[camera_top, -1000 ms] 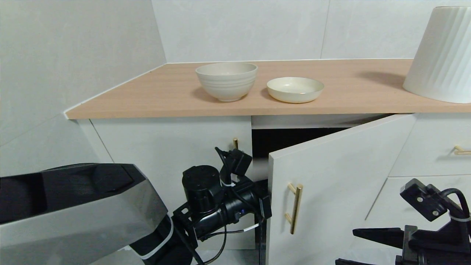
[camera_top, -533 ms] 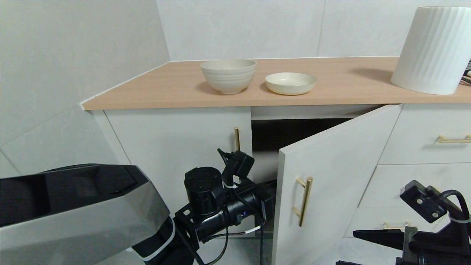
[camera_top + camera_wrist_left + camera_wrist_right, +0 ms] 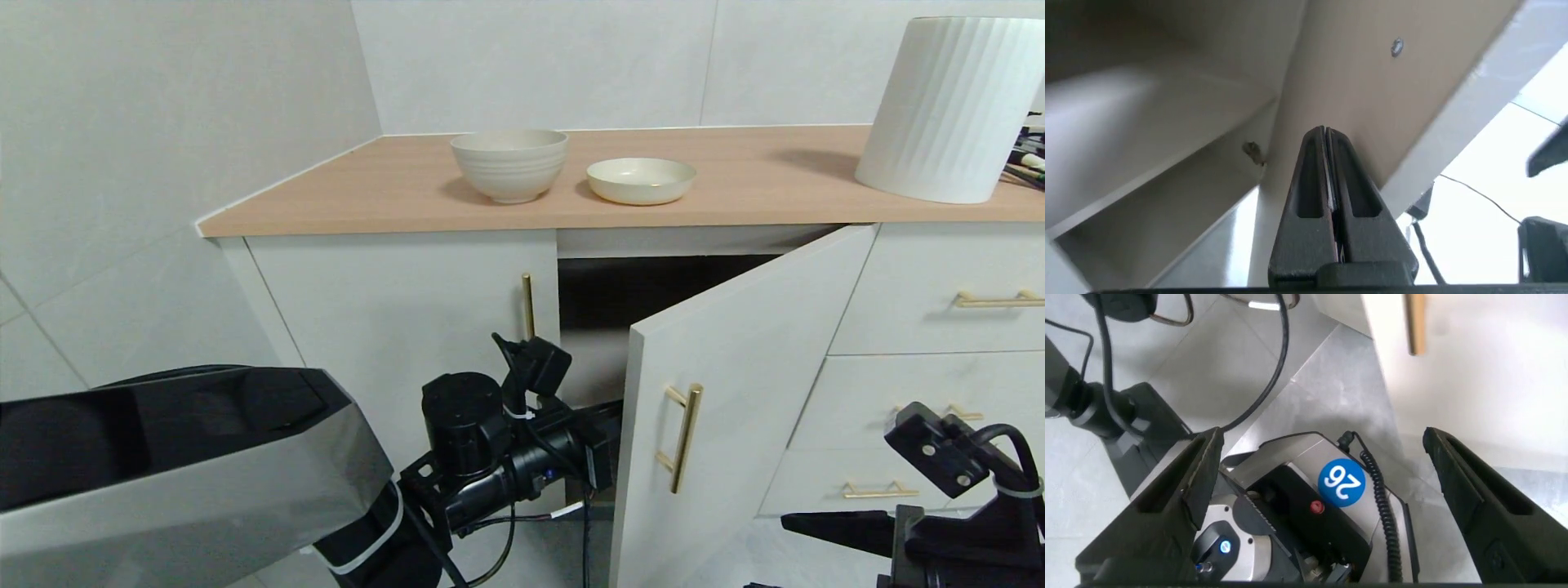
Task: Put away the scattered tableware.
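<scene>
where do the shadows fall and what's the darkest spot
Head view: shadows lie on the countertop to the robot's left of the ribbed bowl, the shallow dish and the white ribbed cylinder; the cabinet opening behind the open door is darkest. Left wrist view: the left gripper, jaws shut, reads dark against pale panels. Right wrist view: pale floor, evenly lit.
</scene>
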`<state>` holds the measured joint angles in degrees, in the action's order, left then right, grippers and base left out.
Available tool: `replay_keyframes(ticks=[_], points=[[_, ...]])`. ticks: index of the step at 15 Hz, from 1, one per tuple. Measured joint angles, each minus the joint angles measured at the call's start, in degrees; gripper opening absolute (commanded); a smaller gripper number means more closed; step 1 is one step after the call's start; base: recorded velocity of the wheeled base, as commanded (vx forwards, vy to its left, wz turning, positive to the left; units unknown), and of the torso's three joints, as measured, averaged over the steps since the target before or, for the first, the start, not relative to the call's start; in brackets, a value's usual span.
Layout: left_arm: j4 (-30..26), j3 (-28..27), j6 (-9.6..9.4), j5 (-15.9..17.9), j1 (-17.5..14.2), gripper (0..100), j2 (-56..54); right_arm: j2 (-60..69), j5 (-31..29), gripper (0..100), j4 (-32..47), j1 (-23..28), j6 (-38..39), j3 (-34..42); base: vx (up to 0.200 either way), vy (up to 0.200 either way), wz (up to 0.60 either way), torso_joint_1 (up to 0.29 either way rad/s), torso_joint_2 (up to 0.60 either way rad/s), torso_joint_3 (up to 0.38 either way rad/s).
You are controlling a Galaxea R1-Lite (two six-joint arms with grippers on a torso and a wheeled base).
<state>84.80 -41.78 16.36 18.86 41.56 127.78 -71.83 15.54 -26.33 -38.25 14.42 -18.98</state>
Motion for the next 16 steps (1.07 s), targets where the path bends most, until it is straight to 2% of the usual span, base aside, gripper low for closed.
replay_keyframes(ticks=[4, 9, 11, 16], points=[[-1.07, -2.07, 0.04, 0.13, 0.06, 0, 0.83, -0.26, 0.0, 100, 0.0, -0.11, -0.02, 0.07, 0.0, 0.0, 0.0, 0.0, 0.0, 0.0], [-8.0, -7.03, 0.06, 0.21, 0.74, 0, 1.29, -0.3, -0.09, 100, 0.01, -0.06, -0.02, 0.11, 0.0, 0.0, 0.0, 0.0, 0.0, 0.0], [-9.62, -8.67, 0.13, 0.21, 1.07, 0, 1.44, -0.3, -0.09, 100, -0.02, -0.06, 0.0, 0.11, -0.2, 0.0, 0.0, 0.005, 0.0, 0.002], [-11.03, -12.08, 0.2, 0.24, 1.49, 0, 3.19, -0.22, -0.09, 100, 0.0, -0.05, 0.0, 0.1, 0.0, 0.0, 0.0, 0.0, 0.0, 0.0]])
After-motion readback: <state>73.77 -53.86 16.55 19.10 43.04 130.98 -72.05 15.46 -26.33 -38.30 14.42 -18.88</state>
